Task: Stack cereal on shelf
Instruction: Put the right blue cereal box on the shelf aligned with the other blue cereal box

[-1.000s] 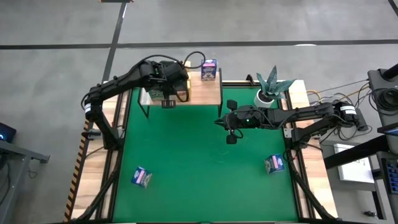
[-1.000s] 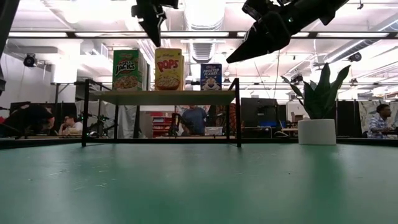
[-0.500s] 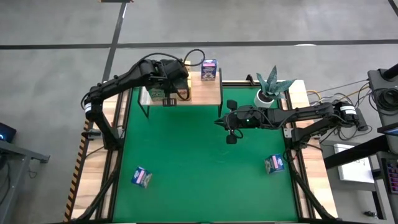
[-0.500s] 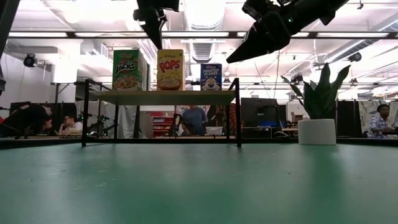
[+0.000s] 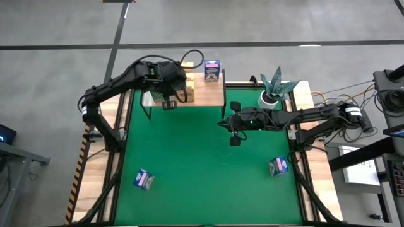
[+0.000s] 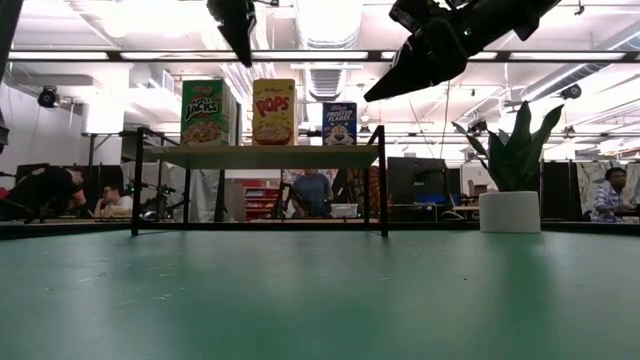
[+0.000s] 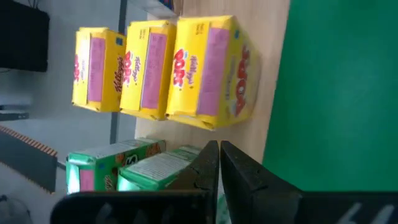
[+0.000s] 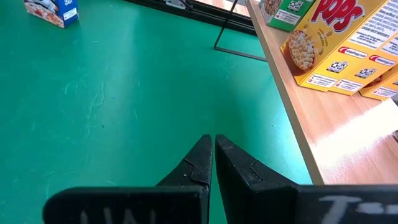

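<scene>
My left gripper (image 7: pixel 219 163) is shut tight, empty, above the yellow boxes (image 7: pixel 208 71); dipping could knock them over.

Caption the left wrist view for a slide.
Shut left gripper above three yellow cereal boxes lined up on the shelf.

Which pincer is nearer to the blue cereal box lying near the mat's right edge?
The right pincer. It hovers over the mat's middle, up and left of the small blue cardboard cereal box. The left pincer is far off, by the pale wooden shelf.
</scene>
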Controlling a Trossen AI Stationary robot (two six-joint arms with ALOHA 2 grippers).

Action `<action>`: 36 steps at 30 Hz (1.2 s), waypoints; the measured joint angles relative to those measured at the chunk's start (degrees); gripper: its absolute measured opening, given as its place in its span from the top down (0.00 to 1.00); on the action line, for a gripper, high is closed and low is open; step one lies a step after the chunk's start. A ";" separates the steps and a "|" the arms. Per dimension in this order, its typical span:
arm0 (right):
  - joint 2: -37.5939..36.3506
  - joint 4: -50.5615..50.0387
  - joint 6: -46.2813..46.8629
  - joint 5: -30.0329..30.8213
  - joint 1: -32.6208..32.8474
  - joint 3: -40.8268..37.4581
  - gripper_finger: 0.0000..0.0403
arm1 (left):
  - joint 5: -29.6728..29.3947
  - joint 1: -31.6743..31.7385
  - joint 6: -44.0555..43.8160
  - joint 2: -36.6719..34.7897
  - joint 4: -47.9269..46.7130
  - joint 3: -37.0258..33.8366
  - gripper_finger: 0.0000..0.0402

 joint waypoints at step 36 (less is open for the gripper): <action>-0.34 -17.82 44.41 -5.70 10.92 4.45 0.98 | -0.28 -33.81 -6.76 -36.55 60.73 -57.31 1.00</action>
